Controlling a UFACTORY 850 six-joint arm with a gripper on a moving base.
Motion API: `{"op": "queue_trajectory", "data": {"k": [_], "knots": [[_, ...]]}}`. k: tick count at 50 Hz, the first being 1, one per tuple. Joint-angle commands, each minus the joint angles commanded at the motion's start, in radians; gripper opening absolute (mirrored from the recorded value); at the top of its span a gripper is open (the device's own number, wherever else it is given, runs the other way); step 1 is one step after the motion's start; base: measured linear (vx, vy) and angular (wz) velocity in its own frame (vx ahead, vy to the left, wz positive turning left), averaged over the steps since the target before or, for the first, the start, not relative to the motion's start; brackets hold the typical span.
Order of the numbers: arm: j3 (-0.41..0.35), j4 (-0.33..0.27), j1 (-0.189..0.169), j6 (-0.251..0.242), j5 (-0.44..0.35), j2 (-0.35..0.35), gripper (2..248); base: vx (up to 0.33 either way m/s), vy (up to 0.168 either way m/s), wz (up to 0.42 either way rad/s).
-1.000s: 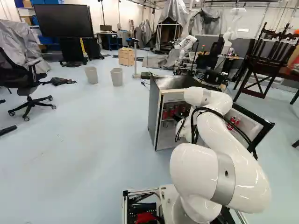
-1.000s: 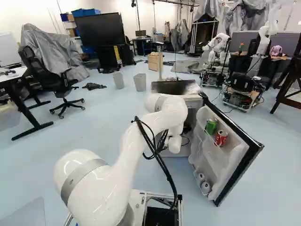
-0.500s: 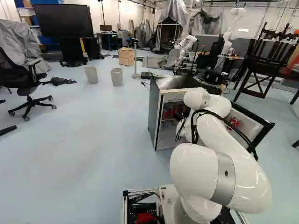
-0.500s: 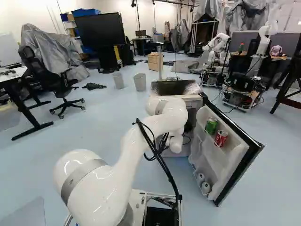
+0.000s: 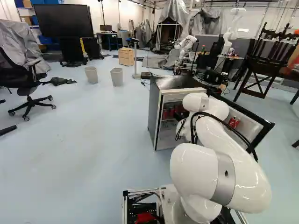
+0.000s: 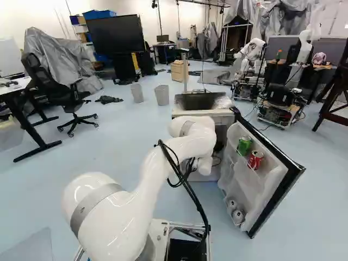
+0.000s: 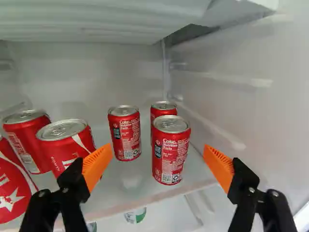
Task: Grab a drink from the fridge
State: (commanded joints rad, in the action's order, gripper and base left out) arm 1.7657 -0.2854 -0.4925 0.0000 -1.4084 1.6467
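The fridge (image 5: 152,114) stood open, its door (image 6: 269,176) swung out to the right, and the arm (image 5: 219,163) reached in through the gap, with the claw (image 5: 180,115) at the opening. A green can (image 6: 244,145) and a red can (image 6: 255,160) sat in the door's upper rack, to the right of the arm.

In the wrist view the claw (image 7: 158,153) was spread wide, with nothing gripped. The nearest red drink can (image 7: 171,151) stood upright ahead of it, in line with the space between the fingers and closer to the right one. It stood just inside the shelf's front edge (image 7: 145,197). A bare strip of shelf ran between it and the right wall (image 7: 260,111). One red can (image 7: 162,110) stood close behind it, and another (image 7: 125,134) was farther left with shelf showing between.

Room was tighter at the left: the left finger overlapped a red can (image 7: 60,145), though contact could not be told, and two more red cans crowded beyond that one. A white panel (image 7: 120,19) hung above the cans.
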Motion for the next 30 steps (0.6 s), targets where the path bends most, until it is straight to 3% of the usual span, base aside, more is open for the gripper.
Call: {"op": "queue_trajectory", "data": {"k": [30], "knots": [[0.091, 0.0, -0.002, 0.0, 0.0, 0.05, 247, 0.0, 0.0, 0.0]]}}
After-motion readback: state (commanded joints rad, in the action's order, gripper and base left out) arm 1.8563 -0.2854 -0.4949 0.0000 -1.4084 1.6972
